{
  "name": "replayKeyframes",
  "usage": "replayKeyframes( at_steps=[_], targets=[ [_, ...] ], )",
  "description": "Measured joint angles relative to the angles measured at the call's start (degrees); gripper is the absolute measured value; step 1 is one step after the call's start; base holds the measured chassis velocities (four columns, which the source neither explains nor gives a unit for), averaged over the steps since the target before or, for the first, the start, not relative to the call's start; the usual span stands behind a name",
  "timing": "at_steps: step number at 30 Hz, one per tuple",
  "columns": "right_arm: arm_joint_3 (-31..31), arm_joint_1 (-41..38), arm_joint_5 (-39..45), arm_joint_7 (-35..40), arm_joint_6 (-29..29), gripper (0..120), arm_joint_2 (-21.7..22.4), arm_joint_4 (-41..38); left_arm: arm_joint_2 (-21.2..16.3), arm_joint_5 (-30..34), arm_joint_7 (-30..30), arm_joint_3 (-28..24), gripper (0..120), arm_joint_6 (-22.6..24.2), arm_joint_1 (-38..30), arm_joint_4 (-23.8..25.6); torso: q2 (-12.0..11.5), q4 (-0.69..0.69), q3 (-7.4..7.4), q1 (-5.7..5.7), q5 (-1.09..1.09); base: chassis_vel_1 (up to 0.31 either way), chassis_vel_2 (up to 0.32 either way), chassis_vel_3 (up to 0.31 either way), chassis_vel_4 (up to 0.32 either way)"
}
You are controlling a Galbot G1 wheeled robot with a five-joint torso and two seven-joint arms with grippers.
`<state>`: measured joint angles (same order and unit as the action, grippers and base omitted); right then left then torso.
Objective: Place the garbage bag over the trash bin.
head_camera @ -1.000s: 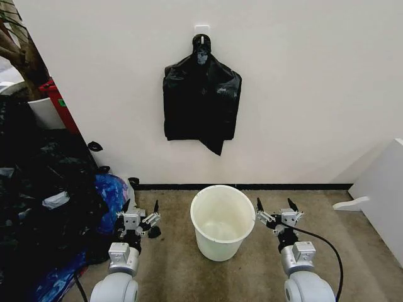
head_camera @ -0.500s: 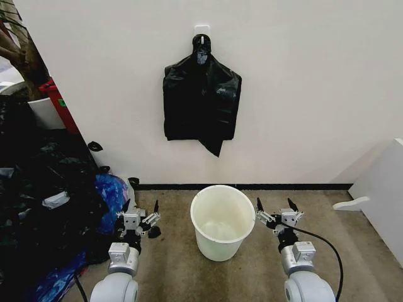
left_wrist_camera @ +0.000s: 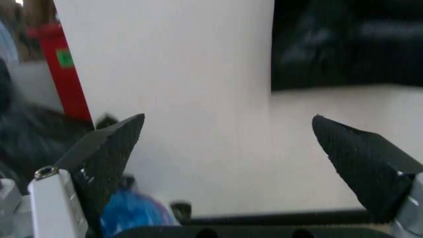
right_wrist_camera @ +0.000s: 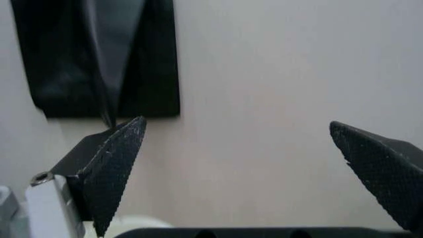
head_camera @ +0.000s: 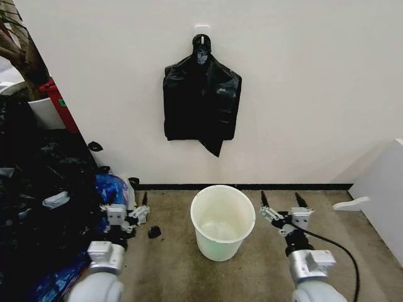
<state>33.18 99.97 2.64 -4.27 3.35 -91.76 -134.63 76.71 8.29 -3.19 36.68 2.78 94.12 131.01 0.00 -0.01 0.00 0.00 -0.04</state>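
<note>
The task looks to be at its very start. The garbage bag (head_camera: pixel 201 100) hangs from a hook (head_camera: pixel 202 29) high on the far wall (head_camera: pixel 302 94), a black bundle pinched at the neck and untouched. The trash bin (head_camera: pixel 222 221) stands on the floor (head_camera: pixel 176 264) below it, near the robot, open and bare inside, with no liner over its rim. The left end effector (head_camera: pixel 127 211) hovers low to the left of the bin, beside a heap of dark and blue bags (head_camera: pixel 56 207); its fingers are spread wide and hold nothing. The right end effector (head_camera: pixel 283 207) sits just right of the bin, likewise wide open and empty. Fetching the bag, opening it and fitting it over the bin all remain to be done.
</note>
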Motion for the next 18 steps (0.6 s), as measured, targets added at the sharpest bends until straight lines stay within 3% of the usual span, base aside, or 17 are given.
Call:
replayKeyframes(
  at_steps=[7,15,18],
  targets=[
    [-0.5,-1.6,3.6,1.5,-5.8,100,-0.4,-1.2,-5.5,6.0,-1.8,2.9,100,2.7,2.8,9.5,0.0,0.03,0.0,0.0,0.03,0.0,0.0,0.0,0.0],
    [-4.0,-5.5,8.9,3.5,-9.5,100,1.5,-0.6,-6.7,11.2,-1.9,3.7,100,5.3,3.9,10.1,0.0,0.02,0.01,0.0,0.03,0.0,0.0,0.0,0.0],
    [-8.0,-7.8,16.2,4.6,-9.7,100,3.1,-0.5,-6.6,11.5,-2.2,3.8,100,5.3,4.1,9.5,0.0,0.01,0.01,0.0,0.02,0.0,0.0,0.0,0.0]
  ],
)
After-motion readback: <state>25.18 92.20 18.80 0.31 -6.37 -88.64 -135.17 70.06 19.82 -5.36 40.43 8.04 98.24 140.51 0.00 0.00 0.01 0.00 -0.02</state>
